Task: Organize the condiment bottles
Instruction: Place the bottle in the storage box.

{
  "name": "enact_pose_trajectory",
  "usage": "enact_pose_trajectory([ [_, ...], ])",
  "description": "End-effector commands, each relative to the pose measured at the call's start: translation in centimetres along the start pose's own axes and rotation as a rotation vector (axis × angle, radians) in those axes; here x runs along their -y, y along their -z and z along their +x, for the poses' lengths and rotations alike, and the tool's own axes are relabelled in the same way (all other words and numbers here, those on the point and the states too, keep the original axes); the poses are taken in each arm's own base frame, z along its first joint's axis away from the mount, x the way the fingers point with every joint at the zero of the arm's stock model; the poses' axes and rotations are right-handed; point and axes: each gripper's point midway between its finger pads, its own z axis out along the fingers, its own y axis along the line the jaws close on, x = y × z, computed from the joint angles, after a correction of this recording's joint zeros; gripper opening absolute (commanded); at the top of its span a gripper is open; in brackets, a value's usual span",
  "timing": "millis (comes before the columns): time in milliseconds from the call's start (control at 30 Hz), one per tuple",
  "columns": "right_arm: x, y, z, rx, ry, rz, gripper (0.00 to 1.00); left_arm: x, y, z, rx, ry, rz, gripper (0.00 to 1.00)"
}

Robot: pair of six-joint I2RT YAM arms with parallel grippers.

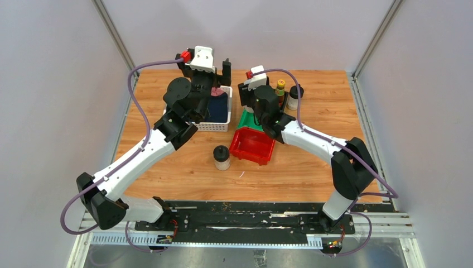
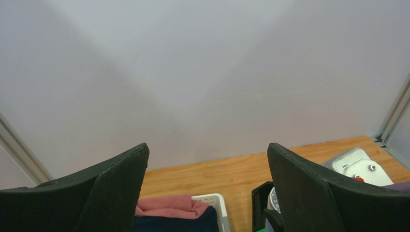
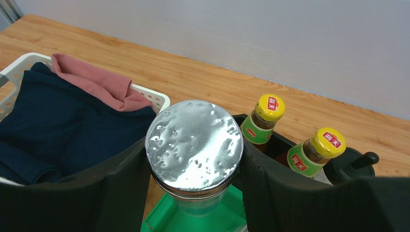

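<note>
My right gripper (image 1: 259, 97) is shut on a silver-lidded clear shaker (image 3: 194, 145) and holds it upright over the green bin (image 3: 193, 220). Two slim yellow-capped sauce bottles (image 3: 263, 121) (image 3: 316, 150) stand in a black bin just behind it, with a black-lidded jar (image 3: 348, 166) to their right. A second black-lidded pale jar (image 1: 222, 157) stands alone on the table, left of the red bin (image 1: 252, 145). My left gripper (image 2: 208, 150) is open and empty, raised over the white basket's far edge and facing the back wall. The other shaker is not visible.
The white basket (image 1: 215, 127) of dark blue and pink cloth sits left of the green bin (image 1: 248, 120). The two arms' wrists are close together at the back of the table. The back wall and corner posts stand just beyond.
</note>
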Motion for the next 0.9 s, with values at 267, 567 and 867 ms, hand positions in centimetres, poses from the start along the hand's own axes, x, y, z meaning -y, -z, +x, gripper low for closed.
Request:
enact_pose_trajectory([
  [267,-0.6,-0.3,-0.8,0.08,-0.06,0.012,0.0,0.6,-0.6,0.1,-0.003,-0.007,-0.003,0.99],
  [567,-0.4,-0.2,0.1,0.071,-0.058,0.022,0.0,0.9,-0.8,0.6,-0.012,-0.011,0.002,0.99],
  [867,-0.3,0.0,0.9,0.064,-0.065,0.029,0.0,1.1,-0.9,0.8,-0.016,-0.008,0.007,0.99],
])
